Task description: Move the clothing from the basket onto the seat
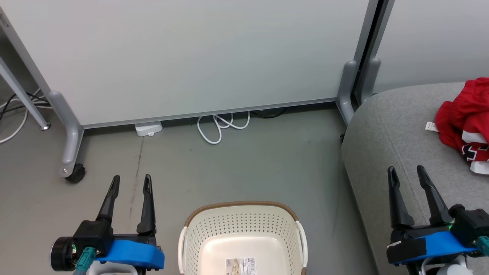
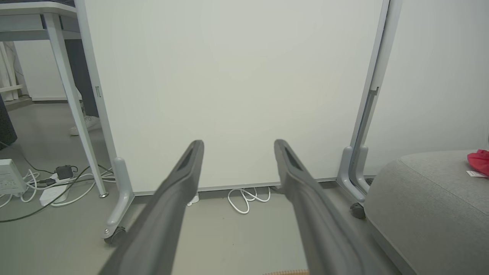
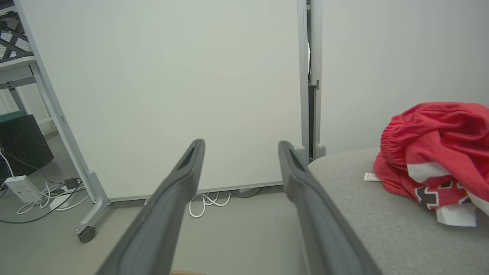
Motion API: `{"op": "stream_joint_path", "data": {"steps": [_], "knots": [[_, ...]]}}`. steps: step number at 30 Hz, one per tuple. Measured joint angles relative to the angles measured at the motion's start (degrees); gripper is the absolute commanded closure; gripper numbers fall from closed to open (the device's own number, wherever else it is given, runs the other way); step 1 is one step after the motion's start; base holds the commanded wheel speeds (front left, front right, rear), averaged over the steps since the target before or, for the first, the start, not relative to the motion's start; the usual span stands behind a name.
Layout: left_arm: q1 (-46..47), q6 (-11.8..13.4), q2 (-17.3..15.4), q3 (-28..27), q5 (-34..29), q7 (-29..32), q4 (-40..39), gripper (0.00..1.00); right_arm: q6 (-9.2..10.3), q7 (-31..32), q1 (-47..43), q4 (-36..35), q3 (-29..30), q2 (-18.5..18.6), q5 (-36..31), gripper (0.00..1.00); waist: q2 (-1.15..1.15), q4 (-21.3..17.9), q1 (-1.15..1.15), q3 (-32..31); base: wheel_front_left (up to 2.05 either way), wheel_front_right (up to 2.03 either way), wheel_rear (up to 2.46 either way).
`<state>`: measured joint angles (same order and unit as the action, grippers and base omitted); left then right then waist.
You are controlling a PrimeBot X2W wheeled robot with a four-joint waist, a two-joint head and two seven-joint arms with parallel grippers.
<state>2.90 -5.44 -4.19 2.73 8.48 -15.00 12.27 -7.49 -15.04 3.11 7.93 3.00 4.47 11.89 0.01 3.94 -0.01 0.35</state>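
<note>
The basket (image 1: 244, 204) stands on the grey floor (image 1: 248, 168) at the bottom middle of the head view, between the 2 arms, and its pale bottom shows with a printed label (image 1: 240, 266) stuck on it. The clothing (image 1: 464, 114) lies in a crumpled red heap on the seat (image 1: 389, 126) at the right edge of that view, well apart from the basket. White trim and black-and-white lettering show at the heap's lower part, and a small white tag (image 1: 431, 126) rests on the grey fabric just beside it. Whether the heap is 1 garment or 2 cannot be told, since the picture's edge cuts it off. The left claw (image 1: 131, 177) hangs over the floor to the left of the basket with its 2 dark fingers (image 2: 183, 179) spread wide apart and nothing between them. The right claw (image 1: 405, 169) hangs over the near part of the seat, below the clothing in the head view and not touching it, its fingers likewise spread apart and holding nothing. Both claws point toward a pale partition panel (image 1: 191, 57) on grey legs, one of which ends in a black caster (image 1: 76, 173). A looped white cable (image 1: 219, 128) and a small white box (image 1: 148, 128) lie on the floor along the panel's lower edge. In the right wrist view the seat and the red heap sit to the right of that claw's fingers.
</note>
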Motion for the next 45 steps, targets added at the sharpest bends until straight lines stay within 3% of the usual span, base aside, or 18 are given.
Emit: {"op": "stream_joint_path", "data": {"steps": [12, 13, 19, 45], "knots": [[0.4, -1.0, 1.0, -1.2, -1.1, 0.0, 1.8, 0.0, 0.0, 0.0, 0.0, 2.6, -0.5, -0.7, 0.0, 0.0, 0.0, 0.4, 0.01, 0.0, 0.0, 0.0, 0.0], [0.4, -1.1, 1.0, -1.2, -1.4, 0.0, 1.9, 1.0, 0.0, 0.0, 0.1, 2.8, -0.5, -0.7, 0.0, 1.0, 0.0, 0.4, 0.0, 0.0, 0.0, 0.0, 0.0], [-1.9, -1.1, 1.2, -1.2, -0.9, 0.7, 4.7, 1.0, 0.0, 0.6, -0.9, 5.6, -0.6, -1.0, 0.7, 1.0, 0.0, 0.4, 0.01, 0.0, 0.0, 0.0, 0.0], [-1.2, -1.1, 1.3, -3.7, 26.1, 7.4, 4.1, 1.0, 0.0, 7.3, -0.7, 5.9, 0.7, -1.2, 26.0, 1.0, 0.0, -0.6, 0.01, -0.1, 0.0, 0.0, 0.0]]}}
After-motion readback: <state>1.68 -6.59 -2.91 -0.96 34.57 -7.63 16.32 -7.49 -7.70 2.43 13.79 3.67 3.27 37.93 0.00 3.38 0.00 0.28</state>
